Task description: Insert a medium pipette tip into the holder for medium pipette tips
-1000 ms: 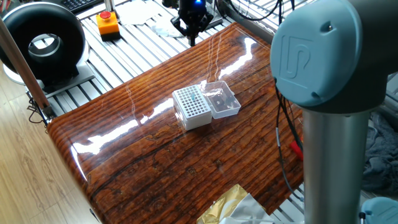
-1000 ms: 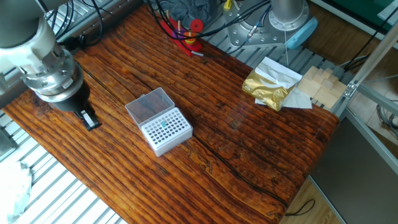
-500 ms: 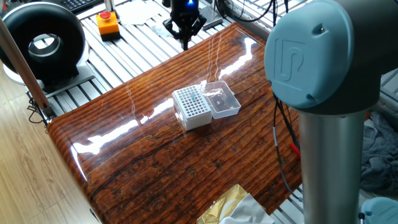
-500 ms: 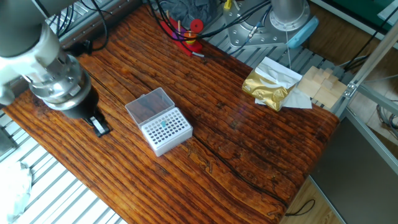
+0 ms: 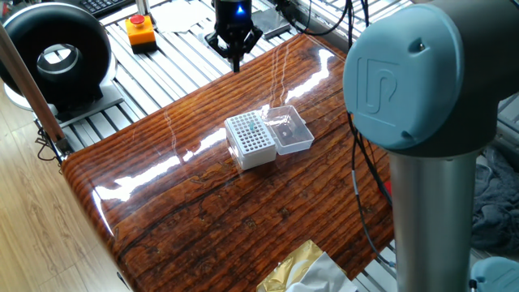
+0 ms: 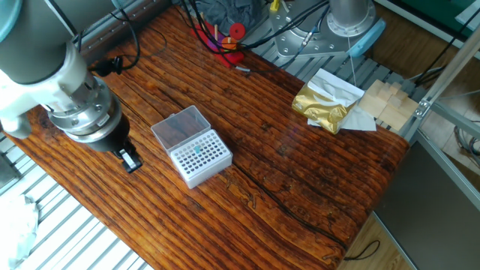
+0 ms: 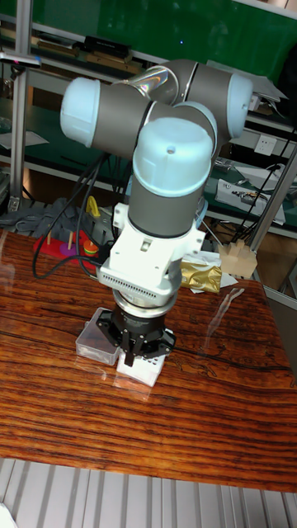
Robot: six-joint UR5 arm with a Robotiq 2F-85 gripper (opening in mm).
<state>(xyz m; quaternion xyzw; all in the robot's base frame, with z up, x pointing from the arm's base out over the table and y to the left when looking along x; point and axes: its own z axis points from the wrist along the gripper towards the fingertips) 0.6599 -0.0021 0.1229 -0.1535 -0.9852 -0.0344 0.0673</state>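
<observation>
The holder for medium pipette tips (image 5: 250, 139) is a small white box with a grid of holes. It stands mid-table with its clear lid (image 5: 290, 130) open beside it. It also shows in the other fixed view as the holder (image 6: 199, 156) with the lid (image 6: 178, 126). My gripper (image 6: 130, 160) hangs just left of the holder there, above the wood, and its black fingers look shut. In one fixed view the gripper (image 5: 236, 62) sits at the table's far edge. In the tall view the gripper (image 7: 132, 356) hides most of the holder (image 7: 147, 373). One teal-green medium pipette tip can be made out in the holder.
A gold foil bag (image 6: 324, 103) and wooden blocks (image 6: 387, 102) lie at one table end. A red stand (image 6: 229, 39) and cables sit near it. An orange button box (image 5: 139, 31) and a black round device (image 5: 58, 57) stand off the table. The arm's big joint (image 5: 422, 81) fills the right foreground.
The gripper has travelled along the table edge toward the holder, ending close beside it. Its fingers stay together. The holder and lid have not moved.
</observation>
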